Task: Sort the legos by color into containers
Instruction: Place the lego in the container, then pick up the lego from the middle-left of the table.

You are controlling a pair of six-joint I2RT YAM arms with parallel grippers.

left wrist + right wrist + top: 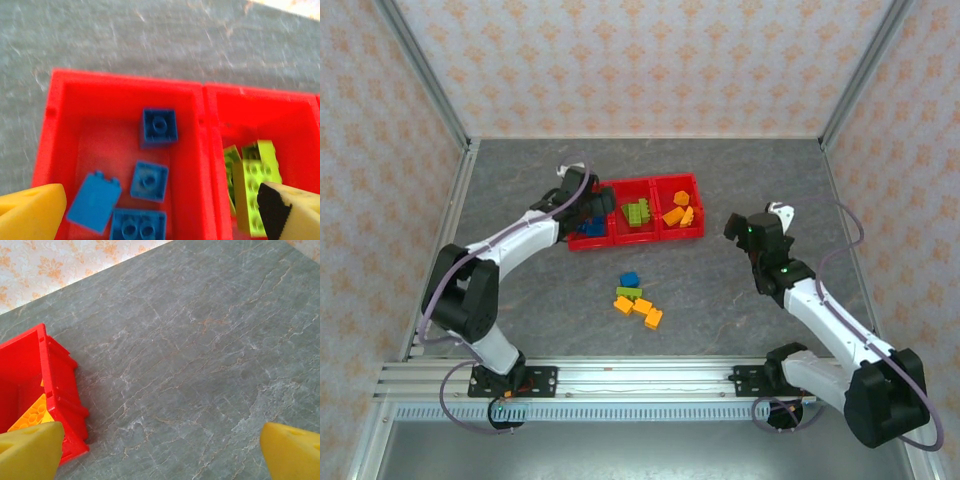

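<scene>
Left gripper (160, 214): fingers spread wide, empty, over blue bricks (159, 126) in left bin (54, 125). Right gripper (160, 454): spread wide, empty, above bare table (200, 365) beside right bin (60, 385).

The containers (125, 80) are red, the legos (159, 126) blue, lime and orange, the table (200, 340) veined grey, the walls (640, 60) peach-flowered.

Loose legos (636, 298) in front of containers (638, 241)

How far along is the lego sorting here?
Mostly done: blue bricks lie in the left bin, green bricks in the middle, orange bricks in the right. Nothing is held: left gripper open over that bin, right gripper open over the table. Remaining: loose pile of blue, green and orange bricks.
</scene>
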